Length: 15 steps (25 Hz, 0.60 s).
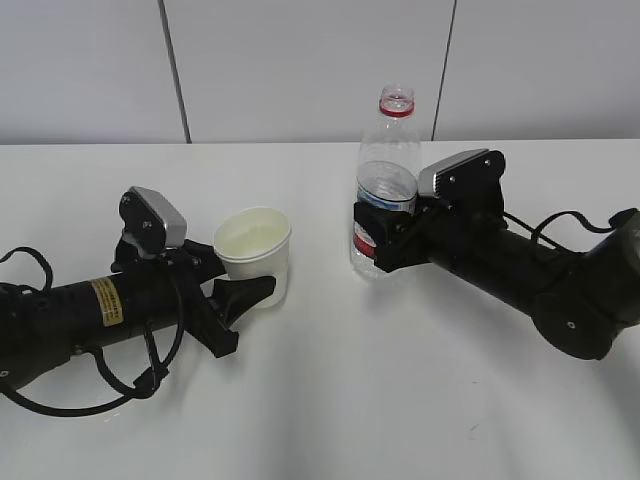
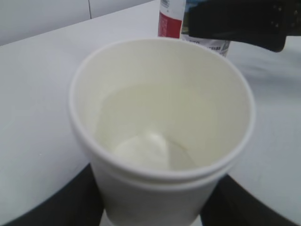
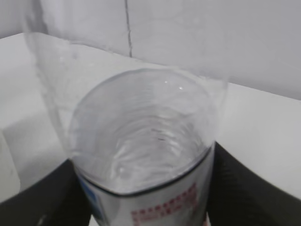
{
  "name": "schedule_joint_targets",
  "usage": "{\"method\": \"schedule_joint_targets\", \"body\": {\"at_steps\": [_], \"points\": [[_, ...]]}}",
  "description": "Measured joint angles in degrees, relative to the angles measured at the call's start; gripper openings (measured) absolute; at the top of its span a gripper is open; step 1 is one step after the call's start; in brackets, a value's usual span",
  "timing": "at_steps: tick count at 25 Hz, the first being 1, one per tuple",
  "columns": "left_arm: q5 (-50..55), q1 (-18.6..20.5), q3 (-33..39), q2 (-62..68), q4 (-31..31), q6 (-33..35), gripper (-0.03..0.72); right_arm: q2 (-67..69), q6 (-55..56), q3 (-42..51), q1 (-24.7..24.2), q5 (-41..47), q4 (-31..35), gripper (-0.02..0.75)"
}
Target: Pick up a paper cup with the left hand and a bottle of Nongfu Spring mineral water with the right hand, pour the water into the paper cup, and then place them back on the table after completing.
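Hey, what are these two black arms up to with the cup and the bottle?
The left hand's pincer grips a white paper cup that already has some water in it. The right hand's pincer grips an upright, capless bottle, partly filled. Both appear to stand on the white table, close together. The pouring looks done.

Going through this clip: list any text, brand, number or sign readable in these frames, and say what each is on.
Nothing can be read in any view.
Yellow sticker on the left hand: dark print, too small.
Bottle label beside the right hand: red, white and blue, lettering blurred.
Same label in the right wrist view: rows of red characters, blurred.
Paper cup: plain white, no print.
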Motion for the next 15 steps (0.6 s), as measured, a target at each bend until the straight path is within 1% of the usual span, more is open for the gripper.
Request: {"method": "schedule_joint_targets", "body": {"at_steps": [15], "points": [[0.0, 0.0, 0.0, 1.9, -0.1, 0.9, 0.359, 0.0, -1.0, 0.0, 0.0, 0.7, -1.2, 0.46]]}}
